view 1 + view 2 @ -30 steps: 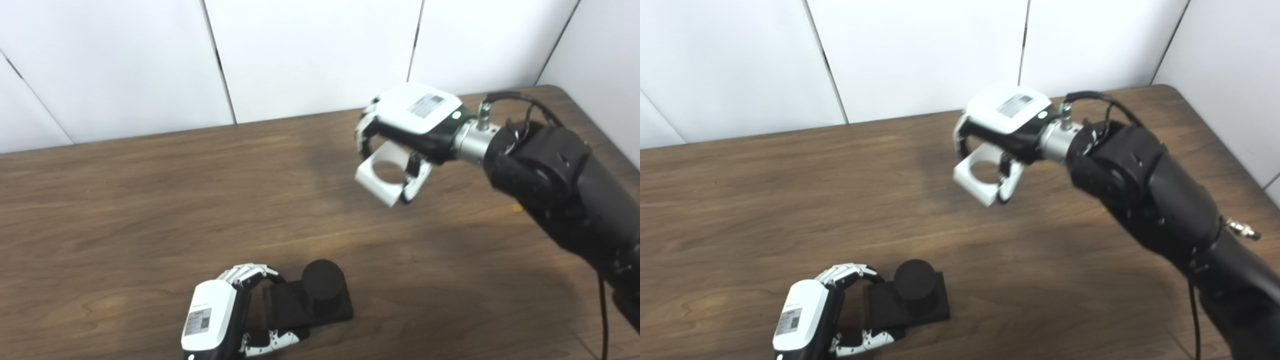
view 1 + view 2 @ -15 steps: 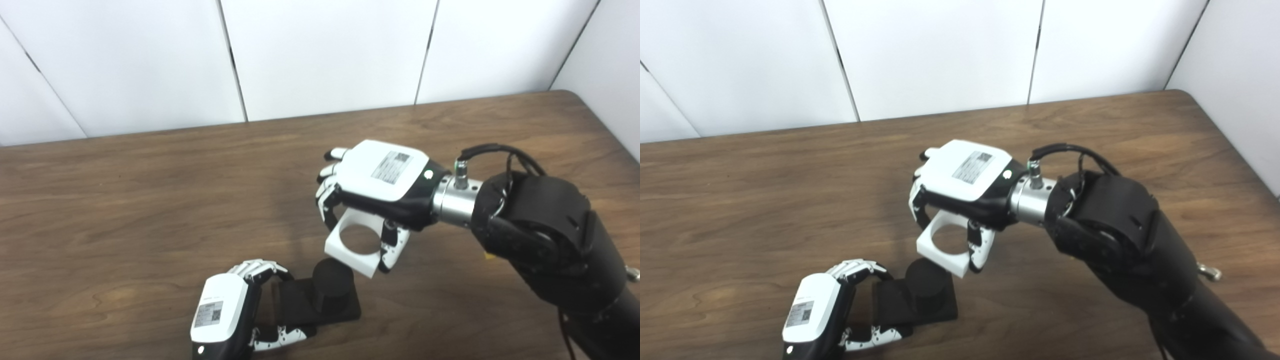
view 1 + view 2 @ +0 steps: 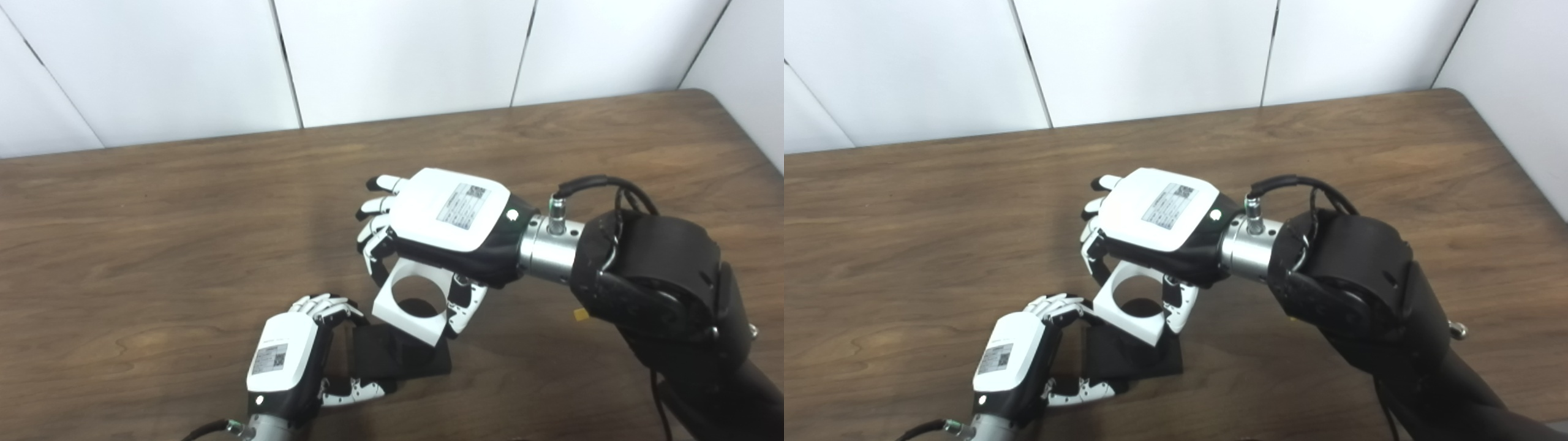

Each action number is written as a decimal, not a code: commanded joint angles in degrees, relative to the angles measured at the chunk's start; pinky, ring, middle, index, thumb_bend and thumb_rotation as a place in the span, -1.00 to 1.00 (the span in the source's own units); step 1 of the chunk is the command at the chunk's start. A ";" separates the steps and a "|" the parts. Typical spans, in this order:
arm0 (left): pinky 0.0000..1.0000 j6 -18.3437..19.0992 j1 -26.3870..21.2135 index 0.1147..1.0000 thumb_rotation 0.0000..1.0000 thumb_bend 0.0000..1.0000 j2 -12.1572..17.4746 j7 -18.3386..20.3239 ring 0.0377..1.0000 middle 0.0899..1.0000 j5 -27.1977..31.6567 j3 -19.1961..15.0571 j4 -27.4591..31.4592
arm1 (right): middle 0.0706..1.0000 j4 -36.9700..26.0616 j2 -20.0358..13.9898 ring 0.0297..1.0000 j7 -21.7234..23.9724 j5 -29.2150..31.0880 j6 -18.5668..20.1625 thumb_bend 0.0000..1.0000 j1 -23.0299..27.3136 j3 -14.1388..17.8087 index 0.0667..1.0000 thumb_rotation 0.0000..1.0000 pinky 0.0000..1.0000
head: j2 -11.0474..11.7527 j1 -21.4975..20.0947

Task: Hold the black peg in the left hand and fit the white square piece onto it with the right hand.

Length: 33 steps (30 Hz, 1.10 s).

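Right hand fingers clasping white square piece, hiding most of black peg, left hand fingers gripping its base

Left hand low at near edge, back of hand up, fingers curled over far side of black peg base, thumb along near side; base clasped, resting on table. Left forearm mostly out of view, entering from bottom left. Right hand palm down, above and right of left hand, gripping white square piece between fingers and thumb; piece tilted, ring hole over peg top. Right forearm black, entering from bottom right, metal wrist collar, cable looped.
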<state>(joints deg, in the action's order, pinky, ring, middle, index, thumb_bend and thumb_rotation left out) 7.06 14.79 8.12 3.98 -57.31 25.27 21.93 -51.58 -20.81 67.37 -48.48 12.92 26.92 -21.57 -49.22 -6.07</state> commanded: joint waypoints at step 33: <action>0.69 3.61 -0.84 -0.17 -0.90 0.04 -2.24 3.81 0.62 0.45 -2.97 1.82 2.35 | 0.52 4.44 -0.08 0.77 -1.07 0.50 -3.32 0.05 -2.01 -1.14 -0.11 -0.74 0.93 | -1.99 0.68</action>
<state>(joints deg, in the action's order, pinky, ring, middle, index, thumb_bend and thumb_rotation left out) 10.47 14.02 7.69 6.75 -59.86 26.76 23.89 -47.17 -20.71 66.78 -47.99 10.95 23.66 -22.75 -51.15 -5.36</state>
